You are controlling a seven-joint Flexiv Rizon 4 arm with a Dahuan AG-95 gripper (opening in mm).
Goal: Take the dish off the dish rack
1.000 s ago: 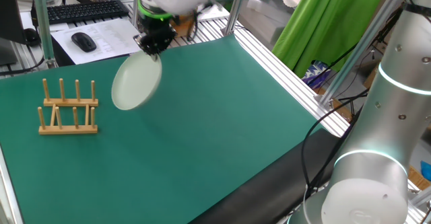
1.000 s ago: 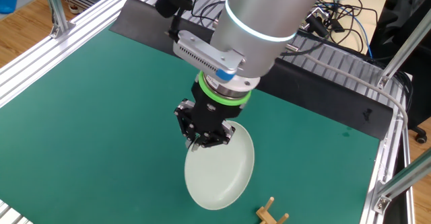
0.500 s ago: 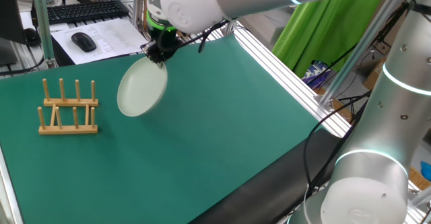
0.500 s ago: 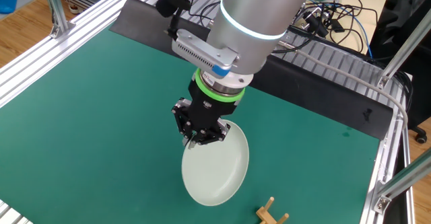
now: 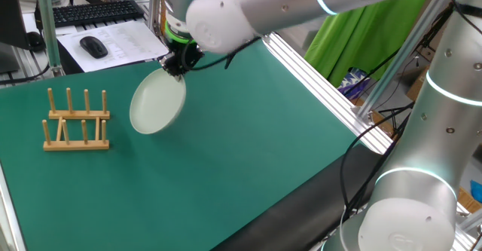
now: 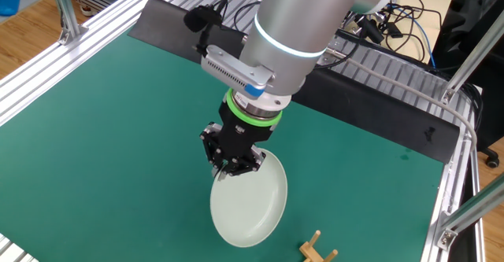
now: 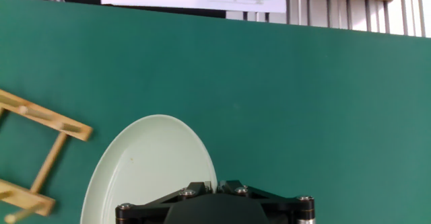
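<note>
Clearly lifted, the round, pale greenish-white dish [image 5: 157, 108] hangs tilted from the black two-finger tool [image 5: 176, 68], which is clamped on its upper rim; an edge grip suits a shallow plate offering no other hold. It sits beside, and apart from, the small light-brown wooden dish rack [image 5: 75, 120], whose upright pegs stand empty on the green surface [image 5: 248, 138]. By this evidence removal is essentially done; setting the dish down probably remains. A rim pinch risks slip or swing.
</note>
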